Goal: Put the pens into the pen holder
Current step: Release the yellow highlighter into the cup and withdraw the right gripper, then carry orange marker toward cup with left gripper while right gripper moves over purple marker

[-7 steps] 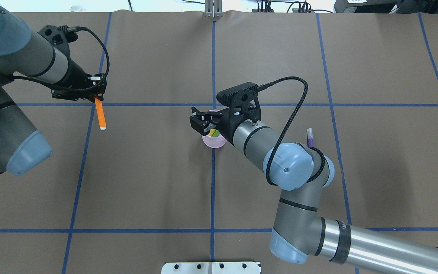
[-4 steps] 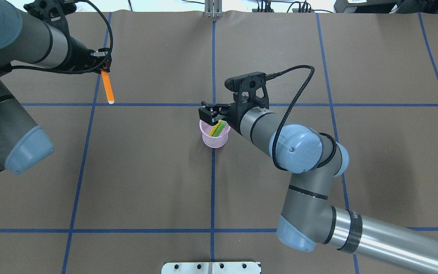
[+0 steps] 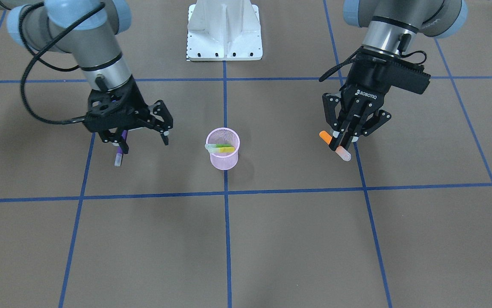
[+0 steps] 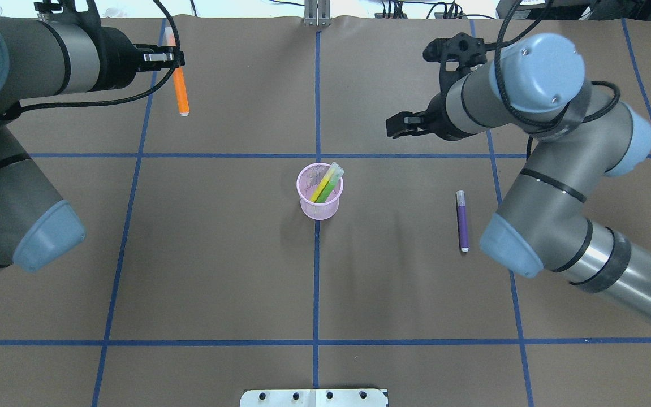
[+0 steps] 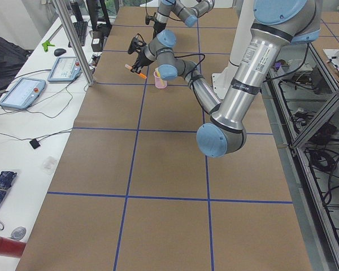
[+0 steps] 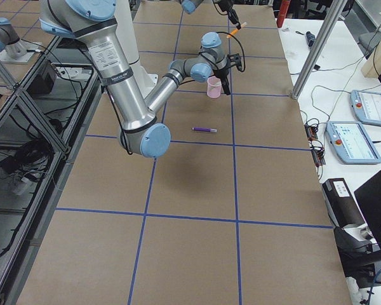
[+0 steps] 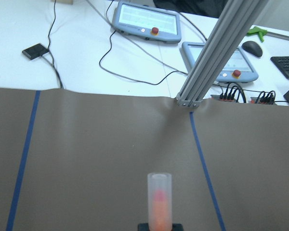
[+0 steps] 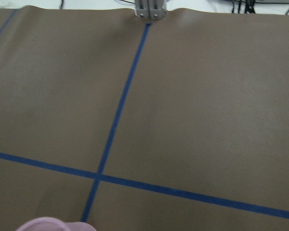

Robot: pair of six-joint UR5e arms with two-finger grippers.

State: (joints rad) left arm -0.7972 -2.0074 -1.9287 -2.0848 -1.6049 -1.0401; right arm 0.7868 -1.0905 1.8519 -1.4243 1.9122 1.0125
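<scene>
Pink mesh pen holder [image 3: 223,161], seen from the front, has the green pen [image 3: 222,149] inside. The left hand [image 3: 340,141] pinches the orange pen [image 3: 325,137]; the right hand [image 3: 145,144] gapes empty. Overhead, the purple pen [image 4: 462,220] lies on the worktop [image 4: 218,254], right of the holder. I'd judge the orange pen's delivery is the step in hand, and it needs centring over the rim.

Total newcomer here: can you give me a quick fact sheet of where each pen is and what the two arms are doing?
holder: pink mesh cup, upright, mid-table
green pen: inside holder, leaning on its rim
orange pen: gripped by left gripper, off the table
purple pen: lying flat on the robot's right side, untouched
right gripper: open, empty
pens yet to go in: two
</scene>
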